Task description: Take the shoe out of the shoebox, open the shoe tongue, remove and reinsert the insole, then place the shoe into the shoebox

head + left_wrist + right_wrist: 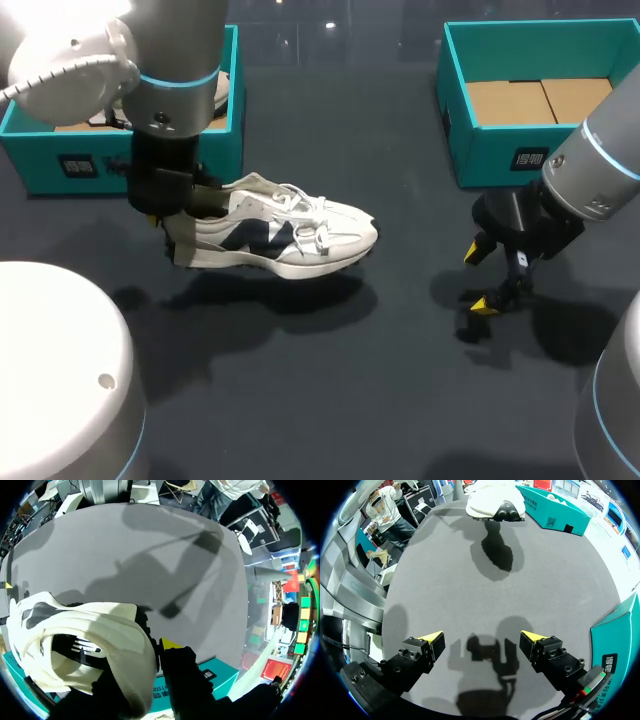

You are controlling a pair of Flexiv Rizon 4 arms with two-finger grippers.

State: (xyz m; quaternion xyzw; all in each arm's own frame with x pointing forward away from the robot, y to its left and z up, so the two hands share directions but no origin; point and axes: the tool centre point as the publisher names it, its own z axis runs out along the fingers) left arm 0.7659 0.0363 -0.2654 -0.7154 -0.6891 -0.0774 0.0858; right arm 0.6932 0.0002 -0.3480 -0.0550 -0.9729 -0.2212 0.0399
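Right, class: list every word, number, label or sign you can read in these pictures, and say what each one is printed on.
Black label on the left shoebox, front wall: too small to read.
Black label on the right shoebox, front wall: blurred, unreadable.
White print on the left shoebox, left wrist view: only part shows, unreadable.
Dark side marking on the shoe: no readable words.
Nothing can be quoted.

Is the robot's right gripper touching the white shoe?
Apart. The head view shows bare table between the right gripper and the shoe, which the left gripper holds by its heel.
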